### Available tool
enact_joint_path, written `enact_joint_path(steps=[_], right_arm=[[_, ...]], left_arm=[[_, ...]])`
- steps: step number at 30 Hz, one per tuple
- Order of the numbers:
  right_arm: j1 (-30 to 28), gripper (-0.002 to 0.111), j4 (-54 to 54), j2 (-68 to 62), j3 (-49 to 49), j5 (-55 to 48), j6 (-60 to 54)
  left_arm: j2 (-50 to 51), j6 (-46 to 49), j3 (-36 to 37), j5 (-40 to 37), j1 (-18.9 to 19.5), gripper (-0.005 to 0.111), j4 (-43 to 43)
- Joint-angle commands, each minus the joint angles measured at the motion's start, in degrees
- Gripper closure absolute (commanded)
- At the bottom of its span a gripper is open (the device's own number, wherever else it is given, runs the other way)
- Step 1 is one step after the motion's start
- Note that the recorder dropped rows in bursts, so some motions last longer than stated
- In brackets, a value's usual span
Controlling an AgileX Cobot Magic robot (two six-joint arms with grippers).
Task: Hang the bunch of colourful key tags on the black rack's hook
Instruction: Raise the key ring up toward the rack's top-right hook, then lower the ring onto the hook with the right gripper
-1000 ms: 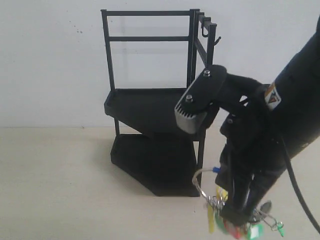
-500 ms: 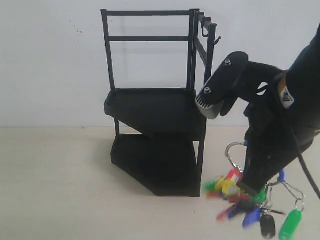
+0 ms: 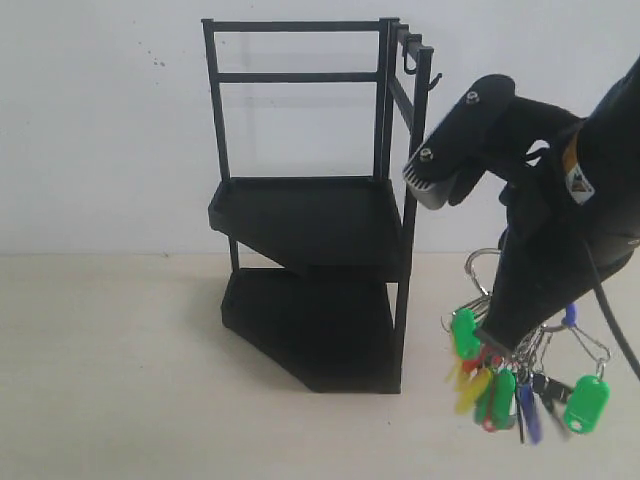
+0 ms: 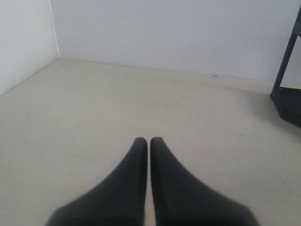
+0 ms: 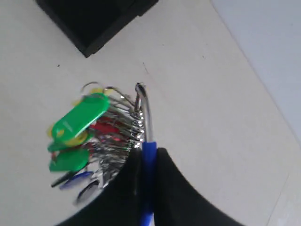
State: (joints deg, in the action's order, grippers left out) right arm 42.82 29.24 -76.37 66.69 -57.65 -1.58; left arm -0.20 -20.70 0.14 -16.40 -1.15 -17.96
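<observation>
Desk (image 3: 120,380) of pale beige carries the black rack (image 3: 300,215) close to its far edge, backed against a white wall (image 3: 100,130) and roughly midway between the left and right edges. The key tag bunch (image 3: 500,385) is off the desk, hanging in the air toward the near right corner, just right of the rack's front post and about level with the lower tray. The right end effector (image 3: 510,340) points downward and is clamped on the bunch. In the right wrist view its two dark fingers (image 5: 169,183) pinch the blue loop (image 5: 149,150), with a metal ring (image 5: 143,106) rising from it and green, yellow, red and blue tags fanned out beside it. The hook (image 3: 434,82), a short upturned prong near the top of the rack's front post, sits high above the bunch and well apart from it. The left end effector (image 4: 149,141) is closed, its fingers lying side by side with only a hairline gap, held low over the desk with a corner of the rack at the frame's edge.
</observation>
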Motion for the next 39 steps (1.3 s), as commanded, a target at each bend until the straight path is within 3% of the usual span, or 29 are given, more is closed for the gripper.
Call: enact_joint_path(steps=[1,4,12,16,20,28,32,39], right_arm=[[0.0,0.108,-0.8,0.4,0.4,1.1,-2.5],[0.0,0.108,15.6,0.4,0.4,-0.9,17.9],[-0.2,0.108,26.3,0.5,0.4,6.8,33.1],[-3.7,0.108,31.8,0.5,2.3,10.0,40.2],[-8.5,0.108,31.8,0.5,3.8,15.9,40.7],[-16.2,0.108,33.5,-1.5,4.3,38.2,43.5],[-16.6,0.108,40.7,-4.3,4.8,39.6,47.8],[-16.6,0.108,42.0,-6.5,4.8,44.7,51.0]], left_arm=[[0.2,0.1,-0.1,0.3,-0.1,0.102,0.2],[0.2,0.1,-0.1,0.3,-0.1,0.102,0.2],[0.2,0.1,-0.1,0.3,-0.1,0.102,0.2],[0.2,0.1,-0.1,0.3,-0.1,0.102,0.2],[0.2,0.1,-0.1,0.3,-0.1,0.102,0.2],[0.2,0.1,-0.1,0.3,-0.1,0.102,0.2],[0.2,0.1,-0.1,0.3,-0.1,0.102,0.2],[0.2,0.1,-0.1,0.3,-0.1,0.102,0.2]])
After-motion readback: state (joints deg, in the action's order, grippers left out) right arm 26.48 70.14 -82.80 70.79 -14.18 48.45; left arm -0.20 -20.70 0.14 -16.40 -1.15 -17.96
